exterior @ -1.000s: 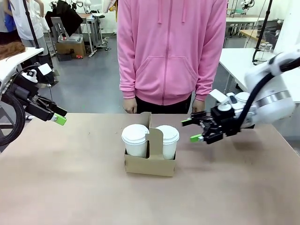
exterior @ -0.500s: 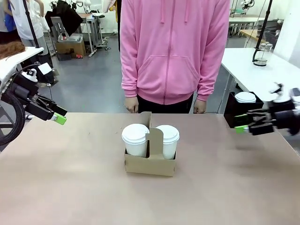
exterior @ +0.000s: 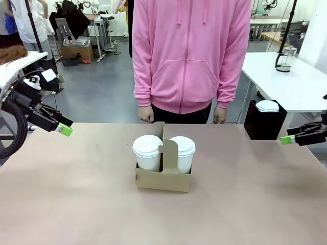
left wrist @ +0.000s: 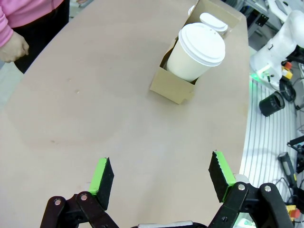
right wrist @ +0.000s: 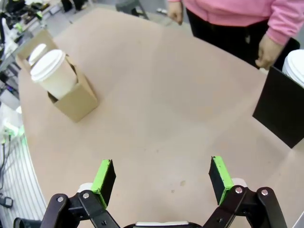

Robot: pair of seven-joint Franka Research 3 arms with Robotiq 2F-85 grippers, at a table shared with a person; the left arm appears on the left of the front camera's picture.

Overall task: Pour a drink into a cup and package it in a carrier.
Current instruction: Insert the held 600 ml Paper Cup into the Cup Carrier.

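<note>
The brown cardboard carrier (exterior: 163, 177) stands in the middle of the table, with a white lidded cup (exterior: 147, 149) in its left hole and another (exterior: 182, 148) in its right. The lids hide the drink. My left gripper (exterior: 64, 128) hovers open over the table's left edge, far from the carrier. My right gripper (exterior: 292, 137) is open at the far right edge. In the left wrist view the open gripper (left wrist: 160, 179) faces bare table, with the carrier (left wrist: 172, 86) and a cup (left wrist: 195, 52) beyond. The right wrist view has the open gripper (right wrist: 161, 181) with the carrier (right wrist: 75, 102) far left.
A person in a pink hoodie stands at the far side, hands (exterior: 146, 117) by the table edge. A black box (exterior: 264, 124) with a white-lidded cup (exterior: 267, 106) sits at the table's right rear. A glass press (exterior: 287, 56) stands on a white table behind.
My right arm has pulled back from beside the carrier to the table's right edge, uncovering the black box. The left arm, carrier and cups have not moved.
</note>
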